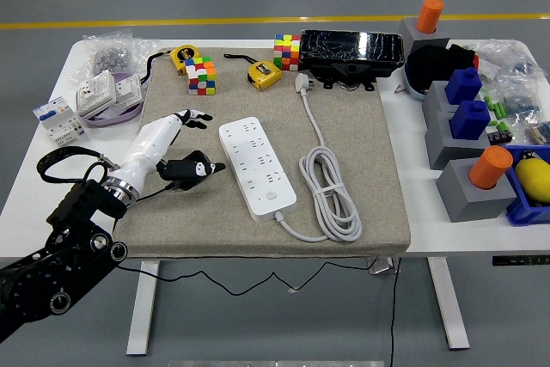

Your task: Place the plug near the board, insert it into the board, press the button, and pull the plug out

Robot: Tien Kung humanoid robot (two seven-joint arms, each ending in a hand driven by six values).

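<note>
Now the left hand (182, 145) rests beside the power strip (256, 167), fingers loose and empty. The plug (302, 82) lies on the mat, right by the hand. It looks light and rigid on a floppy cord (331, 191); grip the plug body, not the cord.

Two puzzle cubes (200, 75) and two yellow tape measures (265, 73) are lying along the mat's (378, 212) far edge, while grey blocks (468, 191) holding orange cylinders (490, 167) are standing at the table's (430, 229) right edge.
</note>
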